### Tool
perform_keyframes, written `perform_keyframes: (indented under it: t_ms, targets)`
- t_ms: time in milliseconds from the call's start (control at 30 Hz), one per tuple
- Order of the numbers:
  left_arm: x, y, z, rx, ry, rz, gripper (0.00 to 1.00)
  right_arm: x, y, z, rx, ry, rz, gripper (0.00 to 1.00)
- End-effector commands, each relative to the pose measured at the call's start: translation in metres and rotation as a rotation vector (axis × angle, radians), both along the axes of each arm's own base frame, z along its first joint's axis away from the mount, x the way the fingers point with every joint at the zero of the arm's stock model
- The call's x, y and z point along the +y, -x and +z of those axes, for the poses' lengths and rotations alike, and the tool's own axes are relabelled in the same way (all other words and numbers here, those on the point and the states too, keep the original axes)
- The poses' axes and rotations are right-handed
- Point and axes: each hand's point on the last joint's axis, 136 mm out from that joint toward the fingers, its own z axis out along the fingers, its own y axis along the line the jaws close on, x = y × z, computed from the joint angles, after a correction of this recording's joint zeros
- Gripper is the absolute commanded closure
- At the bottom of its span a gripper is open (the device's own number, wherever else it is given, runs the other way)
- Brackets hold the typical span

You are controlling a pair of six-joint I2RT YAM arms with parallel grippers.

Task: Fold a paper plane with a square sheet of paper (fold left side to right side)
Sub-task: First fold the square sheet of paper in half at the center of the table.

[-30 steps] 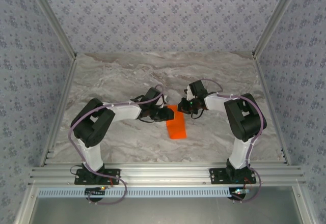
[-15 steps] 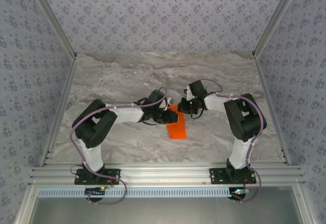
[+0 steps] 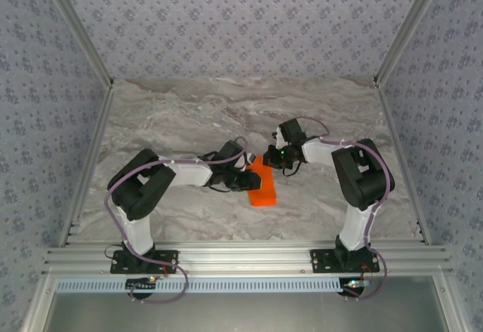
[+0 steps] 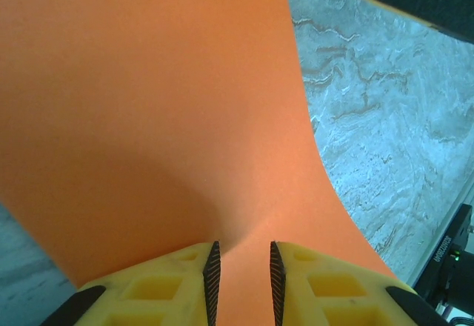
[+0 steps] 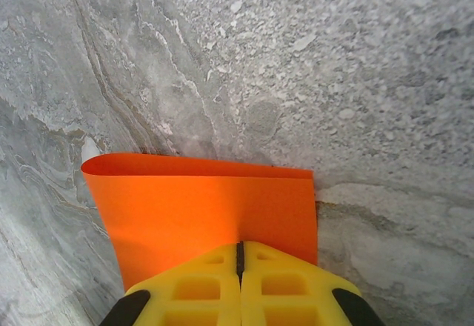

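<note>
Orange square sheet of paper (image 3: 264, 190), now a narrow rectangle, lies on the marble table (image 3: 173, 113) near the middle, between the two arms. On its left side the left gripper (image 3: 248, 180) sits over it, fingers (image 4: 212, 270) narrowly parted with orange showing in the gap. At its far end the right gripper (image 3: 271, 160) has its fingers (image 5: 274, 285) closed together, tips on the paper.
</note>
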Motion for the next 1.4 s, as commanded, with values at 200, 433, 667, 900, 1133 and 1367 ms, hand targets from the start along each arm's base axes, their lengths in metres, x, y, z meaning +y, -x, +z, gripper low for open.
perform_keyframes:
  t_ms: [200,433,667,900,1133,1367]
  targets:
    - [0.015,0.035,-0.014,0.016,-0.085,-0.066,0.74,-0.024,0.035,-0.045,0.162,0.155,-0.005,0.96]
    - [0.017,0.053,-0.008,0.003,-0.094,-0.121,0.74,-0.022,0.036,-0.046,0.168,0.154,-0.002,0.96]
    - [0.018,0.069,-0.011,0.027,-0.096,-0.177,0.74,-0.022,0.038,-0.047,0.173,0.156,0.000,0.96]
    - [0.020,0.085,-0.014,0.046,-0.105,-0.205,0.74,-0.022,0.038,-0.047,0.174,0.156,0.000,0.96]
    - [0.026,0.095,-0.015,0.056,-0.108,-0.207,0.74,-0.022,0.039,-0.049,0.177,0.158,0.000,0.96]
    - [0.026,0.100,-0.012,0.052,-0.101,-0.214,0.74,-0.022,0.039,-0.049,0.177,0.156,0.001,0.96]
